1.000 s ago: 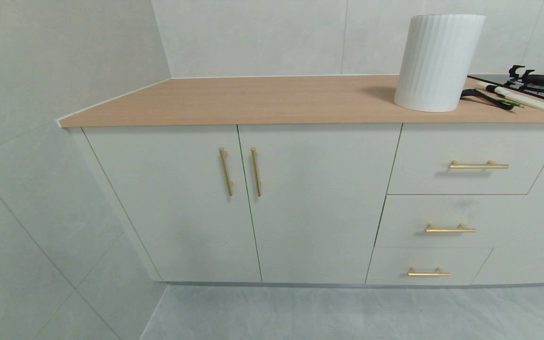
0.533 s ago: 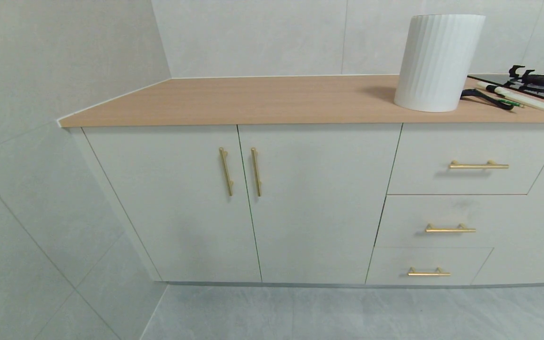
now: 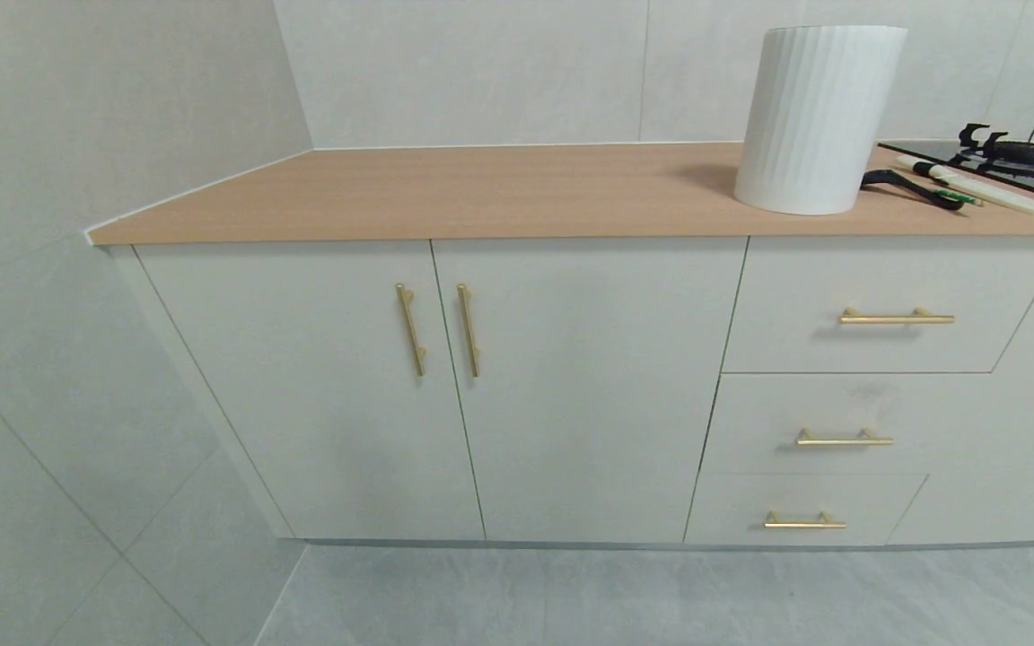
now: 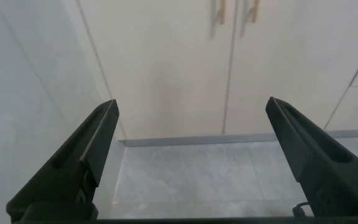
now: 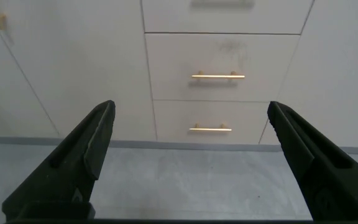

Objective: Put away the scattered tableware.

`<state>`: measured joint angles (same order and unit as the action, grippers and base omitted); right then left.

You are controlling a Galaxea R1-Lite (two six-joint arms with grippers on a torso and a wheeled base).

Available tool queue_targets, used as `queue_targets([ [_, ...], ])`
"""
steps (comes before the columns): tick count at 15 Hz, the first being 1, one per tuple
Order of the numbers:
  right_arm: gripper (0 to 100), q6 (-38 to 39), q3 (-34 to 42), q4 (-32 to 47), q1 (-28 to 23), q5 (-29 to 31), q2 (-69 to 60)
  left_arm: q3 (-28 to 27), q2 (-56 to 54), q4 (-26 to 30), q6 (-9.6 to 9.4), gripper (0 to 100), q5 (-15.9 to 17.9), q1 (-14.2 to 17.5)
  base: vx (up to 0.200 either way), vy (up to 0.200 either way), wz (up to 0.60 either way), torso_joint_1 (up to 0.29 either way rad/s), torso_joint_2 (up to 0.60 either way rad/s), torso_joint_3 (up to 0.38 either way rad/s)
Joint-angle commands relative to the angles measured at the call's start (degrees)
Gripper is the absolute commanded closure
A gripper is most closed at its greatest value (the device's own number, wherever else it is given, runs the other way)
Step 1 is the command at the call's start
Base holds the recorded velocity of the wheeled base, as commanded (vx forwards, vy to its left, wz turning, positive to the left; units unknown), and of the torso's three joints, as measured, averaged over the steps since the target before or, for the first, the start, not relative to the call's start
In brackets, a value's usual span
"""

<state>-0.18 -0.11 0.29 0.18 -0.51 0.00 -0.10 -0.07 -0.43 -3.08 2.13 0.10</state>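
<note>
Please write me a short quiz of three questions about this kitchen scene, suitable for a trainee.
1. True or false: the white ribbed container stands on the wooden countertop.
2. How many drawer handles does the head view show? A) two B) three C) five
3. Fill in: the left tool and the right tool are both ____.
Key: 1 true; 2 B; 3 open.
</note>
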Motion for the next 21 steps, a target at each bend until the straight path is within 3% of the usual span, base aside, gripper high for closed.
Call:
queue_targets([
  [1, 0, -0.08, 0.02, 0.06, -0.01, -0.02, 0.09, 0.01, 0.07, -0.01, 0.01, 0, 0.06, -0.01, 0.000, -0.200, 0.00, 0.002, 0.00, 0.002],
  [5, 0, -0.08, 0.02, 0.06, -0.01, -0.02, 0.09, 0.01, 0.07, -0.01, 0.01, 0, -0.02, -0.01, 0.000, -0.200, 0.00, 0.001, 0.01, 0.001],
  [13, 0, 0.01, 0.02, 0.06, -0.01, -0.02, 0.09, 0.01, 0.07, -0.01, 0.01, 0, 0.06, -0.01, 0.000, 0.000, 0.00, 0.000, 0.00, 0.000],
  [21, 0, 0.01, -0.07, 0.06, -0.01, -0.02, 0.09, 0.01, 0.07, -0.01, 0.01, 0, -0.02, -0.01, 0.175, 0.000, 0.00, 0.002, 0.00, 0.003],
])
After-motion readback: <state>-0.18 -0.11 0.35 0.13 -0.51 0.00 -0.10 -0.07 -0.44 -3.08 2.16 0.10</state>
